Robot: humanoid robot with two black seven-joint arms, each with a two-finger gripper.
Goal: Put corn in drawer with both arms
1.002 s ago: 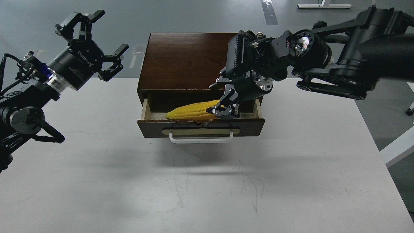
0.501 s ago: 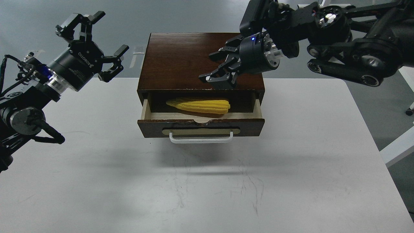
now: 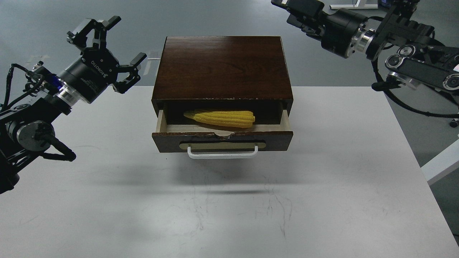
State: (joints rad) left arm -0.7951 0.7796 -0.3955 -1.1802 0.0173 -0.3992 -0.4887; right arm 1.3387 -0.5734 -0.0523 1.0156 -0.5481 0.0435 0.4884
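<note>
Corn [image 3: 219, 118] lies inside open drawer [image 3: 222, 138], tip pointing left. Left gripper [image 3: 107, 59] spread wide, empty, beside box [image 3: 222, 66]. Right gripper [image 3: 301, 9] cropped at top edge; state unclear.

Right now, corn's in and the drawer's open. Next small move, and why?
Probably bring the left hand down toward the white handle to push the drawer shut. The corn lies fully inside, nothing holding it. The left hand is open, up beside the box, the nearer of the two; the right hand's fingers run off the top edge.
</note>
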